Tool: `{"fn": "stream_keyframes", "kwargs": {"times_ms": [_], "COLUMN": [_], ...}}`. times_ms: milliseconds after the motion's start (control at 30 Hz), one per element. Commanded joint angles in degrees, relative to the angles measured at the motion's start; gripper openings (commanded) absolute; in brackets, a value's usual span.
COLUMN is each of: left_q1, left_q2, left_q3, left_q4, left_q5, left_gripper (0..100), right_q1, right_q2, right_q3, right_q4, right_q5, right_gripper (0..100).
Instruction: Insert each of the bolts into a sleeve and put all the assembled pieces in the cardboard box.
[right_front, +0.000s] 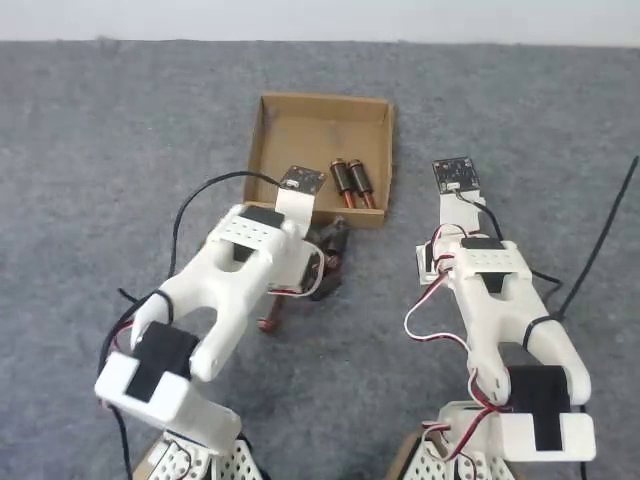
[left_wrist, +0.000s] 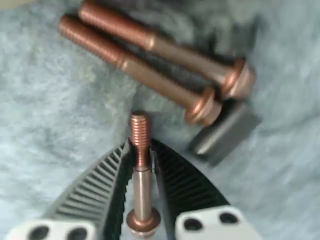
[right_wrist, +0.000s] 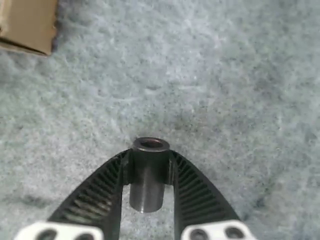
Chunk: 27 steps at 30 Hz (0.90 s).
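My left gripper (left_wrist: 140, 146) is shut on a copper bolt (left_wrist: 139, 131), whose threaded end sticks out past the fingertips. Just beyond it two more bolts (left_wrist: 150, 75) lie side by side on the carpet, with a dark sleeve (left_wrist: 225, 134) by their heads. In the high view this gripper (right_front: 330, 252) sits just in front of the cardboard box (right_front: 275, 125). My right gripper (right_wrist: 148, 156) is shut on a dark sleeve (right_wrist: 148, 172), open end pointing away, above bare carpet. Two assembled pieces (right_front: 351, 182) lie in the box's near right corner.
Grey carpet covers the whole table. A corner of the box (right_wrist: 27, 22) shows in the right wrist view, off to one side of the held sleeve. A copper bolt end (right_front: 267, 323) peeks out under the left arm. Cables trail beside both arms.
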Motion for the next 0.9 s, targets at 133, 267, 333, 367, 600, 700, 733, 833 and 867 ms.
{"fn": "stream_keyframes", "kwargs": {"times_ms": [133,267,333,367,600,700,733,833,867], "left_q1": [-5.71,-3.25,-2.55,-2.46,-4.92,-5.98,-6.33,-5.80,-4.75], "left_q2": [-15.30,-19.60,-20.75,-20.92,-21.45,-21.98,-22.68,-26.99,-28.84], "left_q3": [2.42,8.75,10.86,11.21,10.24,7.52,6.64,5.67,5.67], "left_q4": [5.80,6.77,6.42,6.42,6.77,7.03,7.47,10.73,12.75], "left_q5": [-32.97,-46.95,-48.35,-48.44,-38.33,-32.35,-30.07,-25.14,-24.44], "left_gripper": [1,1,1,1,20,18,16,7,4], "right_q1": [0.48,0.48,0.48,0.48,0.40,0.13,-0.13,-0.40,-0.40], "right_q2": [-3.30,-3.30,-3.30,-3.30,-2.33,-1.27,-1.19,-1.10,-1.10], "right_q3": [-0.44,-0.44,-0.44,-0.44,-0.44,-0.79,-0.79,-0.79,-0.79], "right_q4": [-1.10,-1.10,-1.10,-1.10,-1.10,-1.10,-1.10,-1.10,-1.10], "right_q5": [0.97,0.97,0.97,0.97,0.97,0.97,0.97,0.97,0.97], "right_gripper": [0.6,0.6,0.6,0.6,0.6,0.6,0.6,0.6,0.6]}}
